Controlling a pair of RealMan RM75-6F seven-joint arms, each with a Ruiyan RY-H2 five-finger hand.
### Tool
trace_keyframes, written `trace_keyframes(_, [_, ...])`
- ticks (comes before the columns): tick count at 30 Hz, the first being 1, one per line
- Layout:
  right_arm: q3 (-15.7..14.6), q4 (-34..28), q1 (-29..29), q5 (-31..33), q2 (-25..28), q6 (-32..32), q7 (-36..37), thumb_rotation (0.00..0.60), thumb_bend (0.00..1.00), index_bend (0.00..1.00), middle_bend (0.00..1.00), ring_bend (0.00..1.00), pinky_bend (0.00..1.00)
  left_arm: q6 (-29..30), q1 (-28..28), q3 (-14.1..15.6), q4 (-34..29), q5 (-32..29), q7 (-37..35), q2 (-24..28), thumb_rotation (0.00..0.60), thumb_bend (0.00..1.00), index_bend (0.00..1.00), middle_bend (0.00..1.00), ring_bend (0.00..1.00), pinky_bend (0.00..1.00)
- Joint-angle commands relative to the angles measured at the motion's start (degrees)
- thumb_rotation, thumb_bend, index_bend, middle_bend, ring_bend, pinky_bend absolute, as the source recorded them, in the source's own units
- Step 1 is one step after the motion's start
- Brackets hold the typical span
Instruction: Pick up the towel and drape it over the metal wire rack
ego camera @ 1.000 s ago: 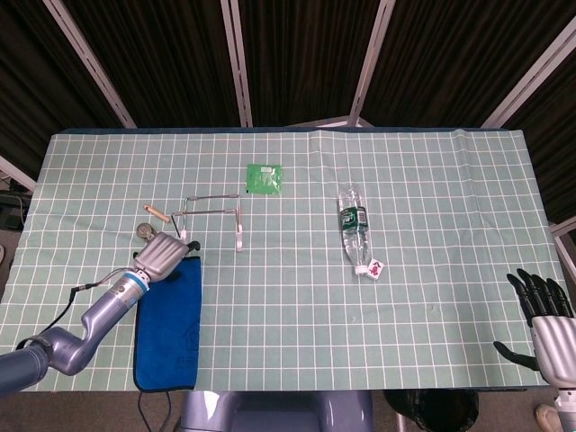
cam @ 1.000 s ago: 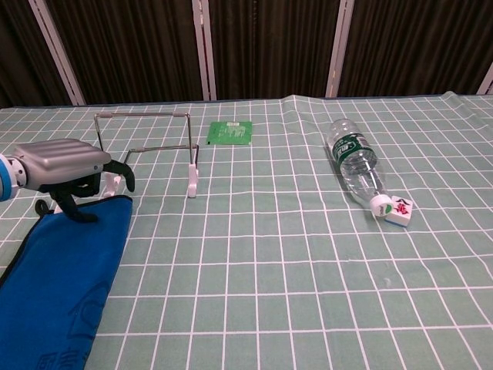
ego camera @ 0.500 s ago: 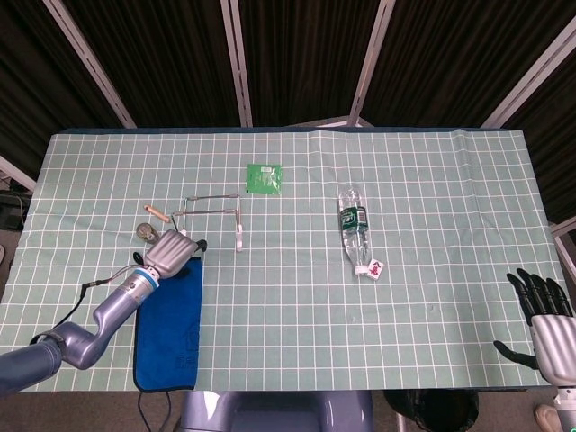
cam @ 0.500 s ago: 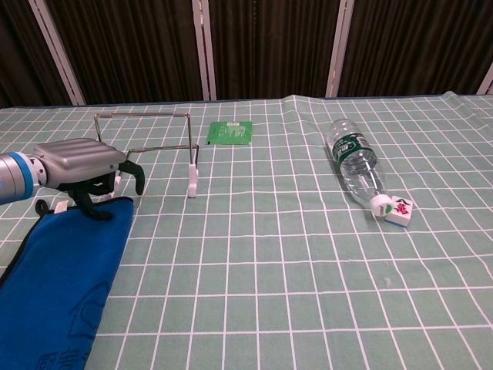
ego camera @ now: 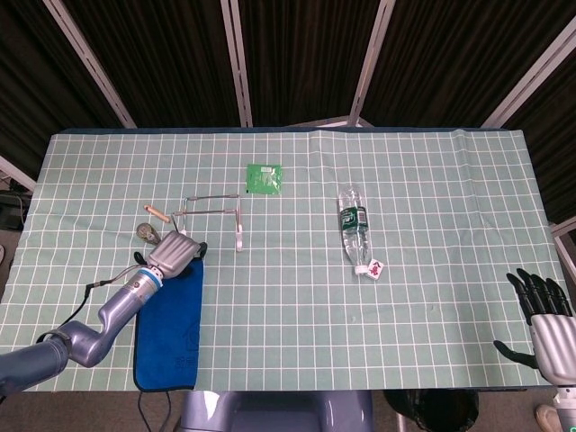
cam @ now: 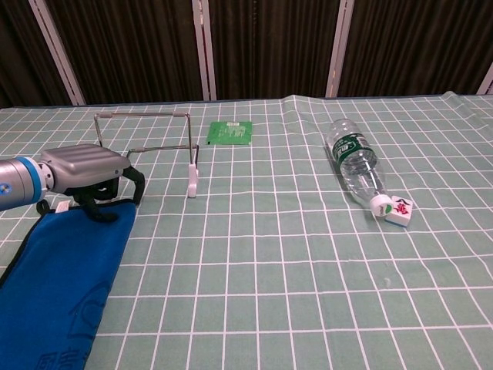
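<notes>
Left hand [cam: 83, 171] sits palm-down at the far end of the blue towel [cam: 58, 285], fingers curled down onto the towel's top edge; can't tell whether cloth is actually pinched. Towel lies flat along the table's [ego camera: 432, 189] left-front area, its near end reaching the front edge in the head view. Wire rack [cam: 146, 150] stands upright just beyond the hand, white feet on the cloth; its near-left foot is right beside the fingers. Two small objects [ego camera: 148, 223] lie left of the rack, near the hand; too small to identify. Green packet [ego camera: 264, 176] lies flat further back, past the rack. Open grid cloth between rack and bottle. Plastic bottle [cam: 355, 167] lies on its side right of centre, cap pointing toward the front, with a small white tile [cam: 400, 209] touching the cap. Wide bare stretch right of the bottle. Right hand [ego camera: 543, 310] hangs off the table's front-right corner, fingers spread, holding nothing.
</notes>
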Motion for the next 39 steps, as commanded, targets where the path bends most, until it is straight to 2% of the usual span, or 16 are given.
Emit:
trace_keyframes(1, [-0.01,0.00,0.01,0.01,0.00,-0.03,0.04,0.600,0.00,0.00,0.00,0.00,0.00,-0.08,-0.03,0.11,0.09,0.02,-0.10,-0.07,0.600,0.38,0.47,0.97,0.98,1.00])
trace_keyframes(6, [-0.03,0.00,0.01,0.02,0.01,-0.03,0.05,0.600,0.00,0.00,0.00,0.00,0.00,-0.14,0.02,0.32,0.05,0.04,-0.50,-0.05,0.600,0.40,0.60,0.97,0.98,1.00])
trace_keyframes(9, [-0.06,-0.02,0.01,-0.08,0.03,0.02,0.05,0.600,0.00,0.00,0.00,0.00,0.00,0.24,0.20,0.49,-0.16,0.20,-0.62,0.27,0.600,0.46,0.65,0.97,0.98,1.00])
trace_keyframes(15, [-0.20,-0.24,-0.18,-0.66,0.20,0.61,0.17,0.600,0.00,0.00,0.00,0.00,0.00,0.92,0.57,0.69,-2.40,0.29,-0.43,2.27,0.600,0.67,0.69,0.97,0.98,1.00])
trace_keyframes(18, [-0.31,-0.40,-0.38,-1.11,0.35,1.13,0.26,0.600,0.00,0.00,0.00,0.00,0.00,1.44,0.89,0.82,-5.23,0.21,0.23,4.31,0.600,0.73,0.73,0.97,0.98,1.00])
trace_keyframes(21, [-0.46,-0.62,-0.61,-1.75,0.56,1.78,0.47,0.600,0.00,0.00,0.00,0.00,0.00,2.64,1.46,0.81,-9.51,-0.26,2.28,7.36,0.600,0.78,0.78,0.97,0.98,1.00])
trace_keyframes(27, [-0.75,-1.03,-1.06,-3.05,1.00,3.07,0.96,0.600,0.00,0.00,0.00,0.00,0.00,5.59,2.76,0.17,-18.55,-1.98,6.15,13.58,0.600,0.81,0.86,0.97,0.98,1.00])
trace_keyframes(33, [-1.15,-1.54,-1.70,-4.82,1.67,4.88,1.85,0.600,0.00,0.00,0.00,0.00,0.00,12.07,5.05,-1.51,-29.08,-3.53,10.86,21.05,0.600,0.84,0.87,0.97,0.98,1.00])
trace_keyframes(39, [-1.52,-1.94,-2.41,-6.62,2.45,6.89,2.98,0.600,0.00,0.00,0.00,0.00,0.00,17.55,6.36,-4.19,-42.10,-8.63,19.25,29.67,0.600,0.84,0.88,0.97,0.98,1.00])
